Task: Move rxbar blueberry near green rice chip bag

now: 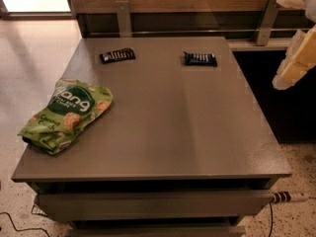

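The rxbar blueberry [200, 59], a small flat bar in a dark navy wrapper with white lettering, lies at the back right of the grey table [177, 132]. The green rice chip bag [66, 115] lies crinkled at the table's left edge, far from the bar. My gripper [295, 60] shows as pale cream parts at the right edge of the view, beyond the table's right side and away from both things. Nothing is seen in it.
A similar bar in a black wrapper [117, 56] lies at the back left of the table. A wooden wall panel with metal brackets [123, 18] runs behind the table. A drawer front [153, 204] and a cable [289, 197] sit below the front edge.
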Available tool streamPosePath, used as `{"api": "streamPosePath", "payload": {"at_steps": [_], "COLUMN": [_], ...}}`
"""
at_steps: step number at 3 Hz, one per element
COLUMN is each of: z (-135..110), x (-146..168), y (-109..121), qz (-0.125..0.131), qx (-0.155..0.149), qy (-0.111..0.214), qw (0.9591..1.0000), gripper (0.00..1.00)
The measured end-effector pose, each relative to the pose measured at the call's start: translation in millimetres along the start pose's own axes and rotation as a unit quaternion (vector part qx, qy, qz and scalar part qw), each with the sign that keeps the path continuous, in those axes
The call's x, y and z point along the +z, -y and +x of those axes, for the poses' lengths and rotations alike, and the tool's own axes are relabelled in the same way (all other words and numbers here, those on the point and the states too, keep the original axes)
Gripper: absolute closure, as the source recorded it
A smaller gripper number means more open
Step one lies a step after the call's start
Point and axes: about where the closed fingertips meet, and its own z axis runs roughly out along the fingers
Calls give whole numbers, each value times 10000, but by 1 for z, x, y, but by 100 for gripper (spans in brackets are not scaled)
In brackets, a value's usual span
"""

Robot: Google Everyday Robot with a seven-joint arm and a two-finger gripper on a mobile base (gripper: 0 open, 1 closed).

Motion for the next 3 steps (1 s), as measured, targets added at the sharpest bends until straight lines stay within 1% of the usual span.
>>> {"api": "streamPosePath", "payload": {"at_steps": [1, 2, 3], "z": [-5, 5, 23], "x": [0, 12, 34], "y": [42, 60, 68], "qz": [153, 230, 263], "qx": [-27, 234, 647], "qy": [452, 691, 898], "qw": [9989, 9971, 9935], "gripper": [0, 0, 0]}}
